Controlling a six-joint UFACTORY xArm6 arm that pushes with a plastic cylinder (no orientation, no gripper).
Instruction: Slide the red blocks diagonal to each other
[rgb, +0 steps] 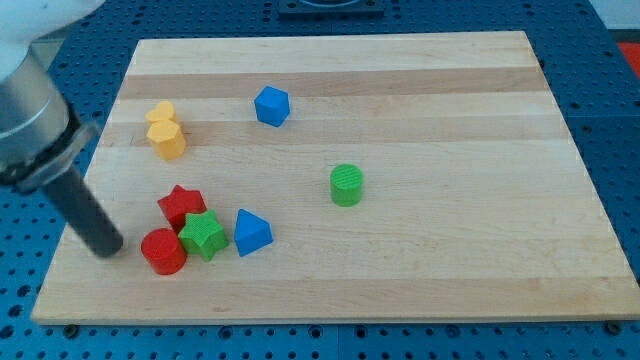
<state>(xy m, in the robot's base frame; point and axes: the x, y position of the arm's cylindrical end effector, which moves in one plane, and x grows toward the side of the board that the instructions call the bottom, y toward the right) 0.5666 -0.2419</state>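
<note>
A red star block (181, 205) lies at the board's lower left. A red cylinder (163, 250) sits just below and to the left of it, close to it. A green star block (204, 236) touches both red blocks on their right side. My tip (106, 248) rests on the board a short way to the left of the red cylinder, apart from it. The dark rod slants up to the view's upper left.
A blue triangular block (251, 232) sits right of the green star. Two yellow blocks (165, 130) lie at the upper left, a blue cube at top middle, a green cylinder (346, 185) near the centre. The wooden board (420, 270) edge runs close to my tip.
</note>
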